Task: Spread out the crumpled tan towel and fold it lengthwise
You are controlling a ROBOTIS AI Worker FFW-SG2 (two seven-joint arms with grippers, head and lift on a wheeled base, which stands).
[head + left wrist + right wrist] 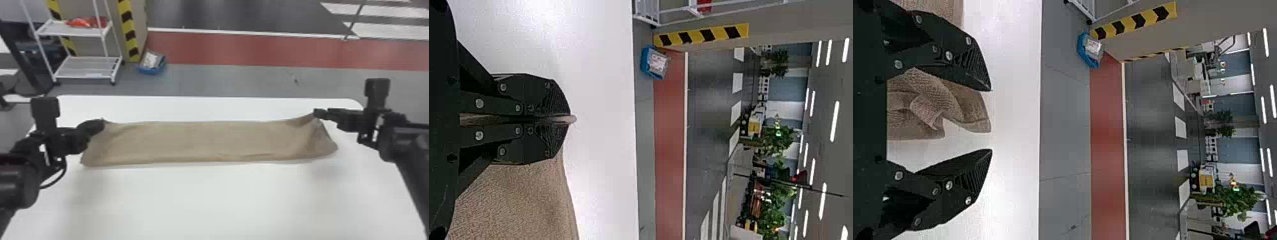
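The tan towel [204, 140] lies as a long strip across the white table, its right end creased and raised at the far corner. At its far left corner is my left gripper [101, 124]; in the left wrist view that gripper [571, 119] is shut on the towel's edge, with more towel [519, 200] beside it. My right gripper [316, 113] is at the far right corner. The right wrist view has this gripper [990, 120] open, the folded-over corner of the towel [973, 107] lying between its spread fingers, not pinched.
The white table [204, 198] extends in front of the towel and a narrow strip of it runs behind. Beyond, on the floor, stand a white rack [86, 67] and a blue bin [151, 69].
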